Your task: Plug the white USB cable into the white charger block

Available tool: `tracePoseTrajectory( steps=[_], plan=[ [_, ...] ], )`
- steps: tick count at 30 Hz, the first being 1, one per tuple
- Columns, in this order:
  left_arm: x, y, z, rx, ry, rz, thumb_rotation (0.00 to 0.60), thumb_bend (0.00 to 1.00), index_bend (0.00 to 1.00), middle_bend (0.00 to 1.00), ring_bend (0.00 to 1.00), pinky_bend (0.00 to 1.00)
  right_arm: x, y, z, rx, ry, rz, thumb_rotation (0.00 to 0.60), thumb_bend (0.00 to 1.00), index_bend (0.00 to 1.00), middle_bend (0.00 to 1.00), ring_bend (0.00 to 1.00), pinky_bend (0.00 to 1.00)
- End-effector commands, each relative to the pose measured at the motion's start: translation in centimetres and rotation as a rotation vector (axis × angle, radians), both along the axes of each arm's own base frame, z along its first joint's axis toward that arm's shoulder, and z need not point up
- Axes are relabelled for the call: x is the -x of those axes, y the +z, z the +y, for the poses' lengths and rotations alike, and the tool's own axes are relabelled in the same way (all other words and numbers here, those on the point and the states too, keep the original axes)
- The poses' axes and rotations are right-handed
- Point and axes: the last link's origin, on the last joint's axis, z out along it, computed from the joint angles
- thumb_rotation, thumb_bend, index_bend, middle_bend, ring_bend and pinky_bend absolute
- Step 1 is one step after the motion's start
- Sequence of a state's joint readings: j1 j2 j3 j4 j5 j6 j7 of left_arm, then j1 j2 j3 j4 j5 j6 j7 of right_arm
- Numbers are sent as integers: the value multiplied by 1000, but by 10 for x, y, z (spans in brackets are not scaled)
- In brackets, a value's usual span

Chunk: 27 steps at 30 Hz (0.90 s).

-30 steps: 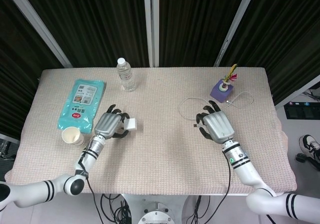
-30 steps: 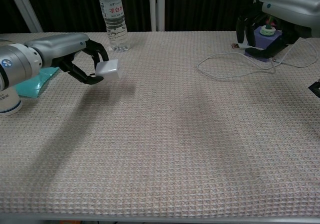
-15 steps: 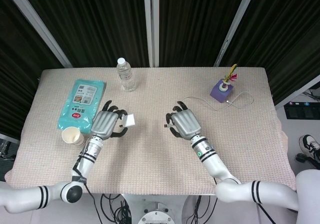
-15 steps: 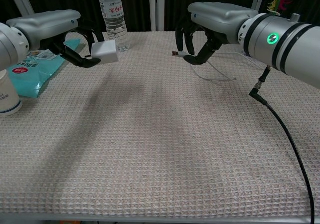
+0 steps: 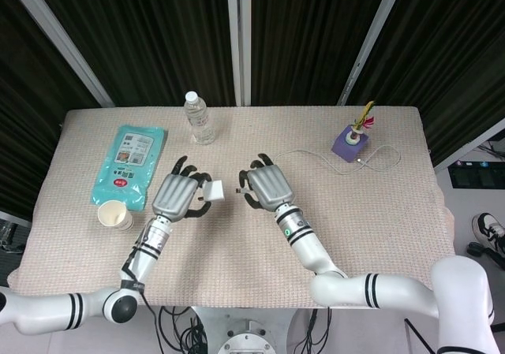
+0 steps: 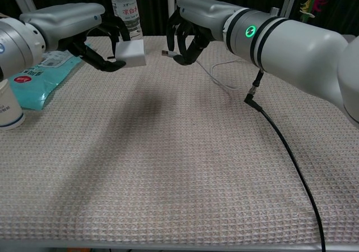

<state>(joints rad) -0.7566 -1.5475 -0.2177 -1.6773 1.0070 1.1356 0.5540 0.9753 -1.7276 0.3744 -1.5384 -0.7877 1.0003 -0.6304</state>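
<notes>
Left hand [image 5: 178,195] grips the white charger block [image 5: 214,191] at its fingertips, block lifted off the desk [image 5: 237,251] and sticking out toward the right hand [image 5: 267,187].

Right hand has fingers curled around the plug end of the white USB cable [image 5: 316,155]; the USB plug [image 6: 166,54] pokes out on the side facing the block, just beside it with a small gap showing in the chest view. Not touching as far as I can tell.

Rest of the cable trails away behind the right hand, over the desk to a small purple holder [image 5: 349,142] well off to that hand's far side.

Beyond the left hand: water bottle [image 5: 200,118], upright, near the far desk edge. Outboard of the left hand: teal wipes pack [image 5: 129,162] lying flat, and a paper cup [image 5: 114,214] just beside the hand's wrist side, apart from it.

Black lead [image 6: 283,145] hangs down from the right forearm toward the near desk edge in the chest view.
</notes>
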Motion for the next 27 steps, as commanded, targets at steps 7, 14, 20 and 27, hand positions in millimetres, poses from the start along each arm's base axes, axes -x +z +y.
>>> tracePoseTrajectory(
  steps=[7, 14, 20, 27],
  plan=[
    [-4, -1, 0, 6, -6, 17, 465, 380, 452, 418, 197, 43, -7, -6, -2, -3, -4, 16, 600, 332, 579, 554, 247, 113],
    [-5, -2, 0, 11, -7, 30, 469, 380, 452, 417, 197, 43, -12, -8, -1, -7, 0, 14, 600, 332, 579, 554, 247, 113],
    [-6, -4, 1, 19, -6, 39, 470, 379, 452, 416, 197, 43, -15, -11, 0, -7, 8, 26, 600, 332, 579, 554, 246, 112],
    [-10, -4, 2, 25, -8, 36, 469, 379, 452, 415, 197, 43, -19, -14, 0, -8, 12, 32, 600, 333, 579, 554, 247, 112]
  ],
)
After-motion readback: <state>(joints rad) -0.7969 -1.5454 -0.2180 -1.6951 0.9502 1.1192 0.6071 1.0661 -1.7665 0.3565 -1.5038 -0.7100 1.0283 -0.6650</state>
